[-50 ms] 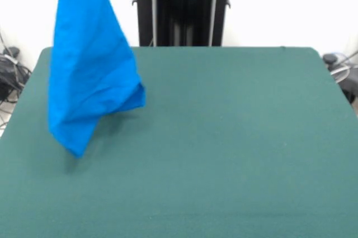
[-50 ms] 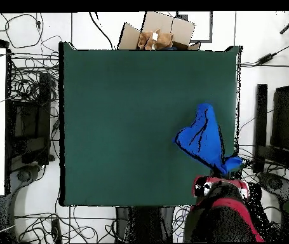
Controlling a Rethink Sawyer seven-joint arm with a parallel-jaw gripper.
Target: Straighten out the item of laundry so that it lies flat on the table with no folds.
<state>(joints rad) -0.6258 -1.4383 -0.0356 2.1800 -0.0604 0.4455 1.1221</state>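
None of the straightening is done: the T-shirt (image 1: 86, 76) hangs bunched above the tabletop (image 1: 224, 137) toward its nine o'clock edge, pinched by the hand.

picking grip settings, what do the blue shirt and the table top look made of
The blue shirt looks like thin, soft matte fabric, maybe cotton jersey: it hangs limp in loose creases. The table top looks like dark green felt-like cloth, dull and without glare.
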